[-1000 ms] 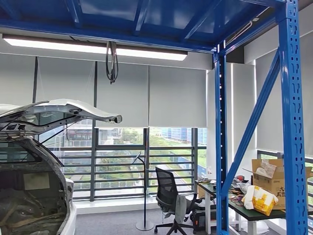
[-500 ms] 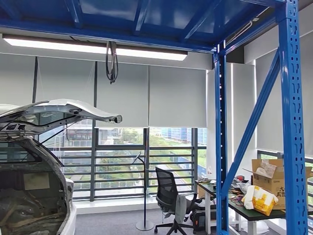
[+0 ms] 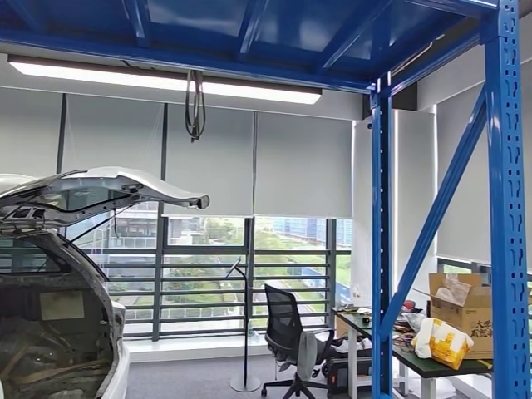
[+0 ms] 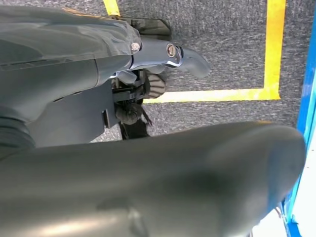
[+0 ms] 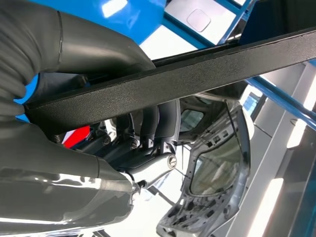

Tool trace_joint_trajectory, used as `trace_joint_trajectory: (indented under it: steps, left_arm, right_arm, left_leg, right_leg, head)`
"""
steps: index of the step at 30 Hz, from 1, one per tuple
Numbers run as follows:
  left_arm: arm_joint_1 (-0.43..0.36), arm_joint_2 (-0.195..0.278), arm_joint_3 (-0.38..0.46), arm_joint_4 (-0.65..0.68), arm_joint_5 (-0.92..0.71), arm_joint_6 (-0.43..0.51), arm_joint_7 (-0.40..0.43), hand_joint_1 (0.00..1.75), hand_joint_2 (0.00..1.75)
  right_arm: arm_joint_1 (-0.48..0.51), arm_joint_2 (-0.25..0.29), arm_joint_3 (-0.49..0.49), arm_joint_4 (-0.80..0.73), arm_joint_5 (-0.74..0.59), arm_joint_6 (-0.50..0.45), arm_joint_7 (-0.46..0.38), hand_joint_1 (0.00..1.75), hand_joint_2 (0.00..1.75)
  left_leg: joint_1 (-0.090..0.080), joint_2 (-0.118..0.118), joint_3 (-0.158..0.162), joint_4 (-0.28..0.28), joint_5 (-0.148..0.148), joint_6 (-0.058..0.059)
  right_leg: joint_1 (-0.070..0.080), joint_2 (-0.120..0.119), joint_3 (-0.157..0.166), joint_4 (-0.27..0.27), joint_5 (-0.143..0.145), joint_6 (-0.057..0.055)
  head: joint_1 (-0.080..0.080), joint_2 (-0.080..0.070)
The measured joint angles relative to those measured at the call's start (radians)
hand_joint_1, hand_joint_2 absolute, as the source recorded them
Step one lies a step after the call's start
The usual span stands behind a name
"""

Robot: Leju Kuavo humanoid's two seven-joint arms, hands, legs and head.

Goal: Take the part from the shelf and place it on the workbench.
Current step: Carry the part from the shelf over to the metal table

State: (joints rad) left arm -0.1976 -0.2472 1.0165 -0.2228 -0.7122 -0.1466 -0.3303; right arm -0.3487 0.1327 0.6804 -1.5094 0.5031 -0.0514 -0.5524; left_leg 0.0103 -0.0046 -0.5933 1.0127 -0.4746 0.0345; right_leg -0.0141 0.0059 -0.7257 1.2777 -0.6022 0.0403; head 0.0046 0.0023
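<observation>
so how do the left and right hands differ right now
The right hand grips a long black bar; the left hand holds nothing. The right hand is beside blue shelf framing, the left hand hangs over grey carpet with yellow tape. Both are grey with darker fingers.

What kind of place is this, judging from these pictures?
Probably an indoor workshop or test lab in an office building: a white car with its tailgate raised, a blue steel rack frame, a cluttered desk with an office chair, and yellow floor markings.
</observation>
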Motion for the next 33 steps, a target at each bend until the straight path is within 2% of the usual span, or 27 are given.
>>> trace_joint_trajectory:
  steps: [1, 2, 4, 5, 6, 7, 10, 12, 14, 15, 16, 17, 20, 21, 22, 24, 26, 27, 29, 30, 31, 32, 33]
  left_arm:
    - [0.001, 0.000, 0.000, 0.000, 0.000, 0.001, 0.002, 0.00, 1.75]
    - [0.001, 0.000, 0.000, 0.000, 0.000, 0.001, 0.004, 0.00, 1.75]
    - [0.001, 0.000, 0.000, 0.000, 0.000, 0.003, 0.006, 0.00, 1.75]
    - [0.001, 0.000, 0.000, 0.000, 0.000, 0.004, 0.007, 0.00, 1.75]
    - [0.001, 0.000, 0.000, 0.000, 0.000, 0.006, 0.007, 0.00, 1.75]
    - [0.001, 0.000, 0.000, 0.000, 0.000, 0.007, 0.007, 0.00, 1.75]
    - [0.002, 0.000, 0.000, 0.000, 0.000, 0.007, 0.006, 0.00, 1.75]
    - [0.001, 0.000, 0.000, 0.000, 0.000, 0.007, 0.006, 0.00, 1.75]
    - [0.003, 0.000, 0.000, 0.000, 0.000, 0.007, 0.006, 0.00, 1.75]
    - [0.004, 0.000, 0.000, 0.000, 0.000, 0.007, 0.006, 0.00, 1.75]
    - [0.005, 0.000, 0.000, 0.000, 0.000, 0.007, 0.006, 0.00, 1.75]
    - [0.005, 0.000, 0.000, 0.000, 0.000, 0.007, 0.006, 0.00, 1.75]
    - [0.002, 0.000, 0.000, 0.000, 0.000, 0.007, 0.006, 0.00, 1.75]
    - [0.001, 0.000, 0.000, 0.000, 0.001, 0.007, 0.006, 0.00, 1.75]
    - [0.000, 0.000, 0.000, 0.000, 0.001, 0.007, 0.006, 0.00, 1.75]
    - [0.002, 0.000, 0.000, 0.000, 0.002, 0.007, 0.006, 0.00, 1.75]
    - [0.002, 0.000, 0.000, 0.000, 0.003, 0.007, 0.006, 0.00, 1.75]
    - [0.001, 0.000, 0.000, 0.000, 0.003, 0.007, 0.006, 0.00, 1.75]
    - [0.000, 0.000, 0.000, 0.000, 0.003, 0.007, 0.006, 0.00, 1.75]
    - [0.000, 0.000, 0.000, 0.000, 0.003, 0.007, 0.006, 0.00, 1.75]
    - [0.001, 0.000, 0.000, 0.000, 0.003, 0.007, 0.007, 0.00, 1.75]
    - [0.001, 0.000, 0.000, 0.000, 0.003, 0.007, 0.007, 0.00, 1.75]
    - [0.001, 0.000, 0.000, 0.000, 0.003, 0.007, 0.007, 0.00, 1.75]
  right_arm:
    - [0.000, -0.001, 0.000, 0.000, 0.000, 0.001, 0.000, 1.75, 1.75]
    - [0.000, -0.002, 0.001, 0.001, 0.000, 0.001, 0.000, 1.75, 1.75]
    - [-0.002, -0.002, 0.002, 0.001, 0.000, 0.002, -0.001, 1.75, 1.75]
    - [-0.003, -0.002, 0.003, 0.001, 0.000, 0.002, -0.001, 1.75, 1.75]
    - [-0.003, -0.002, 0.004, 0.001, 0.000, 0.003, -0.002, 1.75, 1.75]
    - [-0.004, -0.002, 0.004, 0.001, 0.000, 0.004, -0.002, 1.75, 1.75]
    - [-0.006, 0.000, 0.004, 0.001, 0.000, 0.005, -0.002, 1.75, 1.75]
    - [-0.010, 0.003, 0.005, 0.001, 0.000, 0.005, -0.003, 1.75, 1.75]
    - [-0.012, 0.005, 0.006, 0.002, 0.000, 0.005, -0.003, 1.75, 1.75]
    - [-0.012, 0.005, 0.006, 0.003, 0.000, 0.006, -0.003, 1.75, 1.75]
    - [-0.012, 0.005, 0.007, 0.004, 0.000, 0.006, -0.003, 1.75, 1.75]
    - [-0.012, 0.005, 0.007, 0.005, 0.001, 0.007, -0.003, 1.75, 1.75]
    - [-0.014, 0.005, 0.009, 0.005, 0.001, 0.007, -0.003, 1.75, 1.75]
    - [-0.015, 0.006, 0.009, 0.005, 0.001, 0.007, -0.003, 1.75, 1.75]
    - [-0.016, 0.006, 0.009, 0.005, 0.001, 0.007, -0.003, 1.75, 1.75]
    - [-0.017, 0.006, 0.010, 0.005, 0.001, 0.007, -0.003, 1.75, 1.75]
    - [-0.018, 0.006, 0.011, 0.005, 0.002, 0.008, -0.003, 1.75, 1.75]
    - [-0.018, 0.005, 0.012, 0.005, 0.002, 0.008, -0.003, 1.75, 1.75]
    - [-0.018, 0.004, 0.012, 0.005, 0.002, 0.008, -0.003, 1.75, 1.75]
    - [-0.017, 0.003, 0.013, 0.005, 0.002, 0.008, -0.003, 1.75, 1.75]
    - [-0.017, 0.002, 0.013, 0.006, 0.002, 0.008, -0.003, 1.75, 1.75]
    - [-0.017, 0.001, 0.013, 0.006, 0.002, 0.008, -0.003, 1.75, 1.75]
    - [-0.017, 0.000, 0.014, 0.007, 0.002, 0.009, -0.003, 1.75, 1.75]
  left_leg:
    - [0.001, 0.000, 0.000, 0.000, 0.000, -0.001]
    - [0.003, -0.001, 0.001, 0.001, -0.001, -0.003]
    - [0.006, -0.002, 0.002, 0.003, -0.005, -0.011]
    - [0.006, -0.003, 0.002, 0.006, -0.007, -0.017]
    - [0.006, -0.004, 0.001, 0.007, -0.007, -0.023]
    - [0.006, -0.004, -0.001, 0.008, -0.007, -0.028]
    - [0.012, -0.004, -0.004, 0.016, -0.018, -0.041]
    - [0.013, -0.003, -0.032, 0.085, -0.068, -0.046]
    - [0.013, -0.003, -0.086, 0.217, -0.133, -0.048]
    - [0.013, -0.003, -0.107, 0.269, -0.151, -0.048]
    - [0.013, -0.003, -0.113, 0.289, -0.151, -0.048]
    - [0.013, -0.003, -0.101, 0.270, -0.133, -0.047]
    - [0.013, -0.003, -0.008, 0.086, -0.047, -0.043]
    - [0.012, -0.003, 0.011, 0.043, -0.035, -0.042]
    - [0.010, -0.003, 0.016, 0.024, -0.033, -0.040]
    - [0.007, -0.004, 0.013, 0.020, -0.031, -0.033]
    - [0.007, -0.002, 0.013, 0.016, -0.024, -0.022]
    - [0.008, -0.001, 0.012, 0.014, -0.021, -0.017]
    - [0.007, 0.001, 0.010, 0.014, -0.018, -0.011]
    - [0.004, 0.002, 0.008, 0.015, -0.016, -0.009]
    - [0.002, 0.002, 0.006, 0.015, -0.015, -0.007]
    - [0.000, 0.002, 0.005, 0.015, -0.014, -0.005]
    - [-0.002, 0.002, 0.004, 0.015, -0.013, -0.004]
  right_leg:
    - [-0.002, 0.000, -0.004, 0.011, 0.006, 0.003]
    - [-0.005, -0.001, 0.013, -0.020, 0.030, 0.006]
    - [-0.008, -0.001, 0.080, -0.153, 0.093, 0.011]
    - [-0.007, 0.000, 0.107, -0.210, 0.112, 0.008]
    - [-0.005, 0.001, 0.122, -0.243, 0.120, 0.004]
    - [-0.002, 0.003, 0.126, -0.254, 0.118, -0.001]
    - [0.001, 0.003, 0.124, -0.258, 0.123, -0.024]
    - [0.000, 0.000, 0.124, -0.262, 0.126, -0.039]
    - [0.003, -0.003, 0.122, -0.262, 0.127, -0.046]
    - [0.005, -0.003, 0.121, -0.262, 0.128, -0.047]
    - [0.006, -0.003, 0.121, -0.261, 0.128, -0.047]
    - [0.006, -0.003, 0.121, -0.261, 0.128, -0.047]
    - [0.008, -0.002, 0.120, -0.256, 0.128, -0.042]
    - [0.010, -0.001, 0.116, -0.253, 0.130, -0.036]
    - [0.011, -0.001, 0.112, -0.252, 0.132, -0.030]
    - [0.010, -0.001, 0.107, -0.252, 0.137, -0.019]
    - [0.007, -0.001, 0.100, -0.233, 0.117, -0.011]
    - [0.007, -0.002, 0.088, -0.199, 0.090, -0.008]
    - [0.006, -0.002, 0.044, -0.076, 0.019, -0.004]
    - [0.006, -0.002, 0.023, -0.016, -0.007, -0.003]
    - [0.006, -0.002, 0.014, 0.018, -0.017, -0.003]
    - [0.007, -0.002, 0.022, 0.014, -0.008, -0.005]
    - [0.008, -0.002, 0.049, -0.028, 0.016, -0.008]
  head:
    - [0.000, 0.000]
    - [0.000, 0.000]
    - [0.000, 0.000]
    - [0.000, 0.000]
    - [0.001, 0.000]
    - [0.001, 0.000]
    - [0.002, 0.000]
    - [0.002, 0.000]
    - [0.002, 0.000]
    - [0.002, 0.000]
    - [0.002, 0.000]
    - [0.002, 0.000]
    - [0.002, 0.000]
    - [0.002, 0.000]
    - [0.002, 0.000]
    - [0.001, 0.000]
    - [0.001, 0.000]
    - [0.001, 0.000]
    - [0.001, 0.000]
    - [0.001, 0.000]
    - [0.001, 0.000]
    - [0.001, 0.000]
    - [0.001, 0.000]
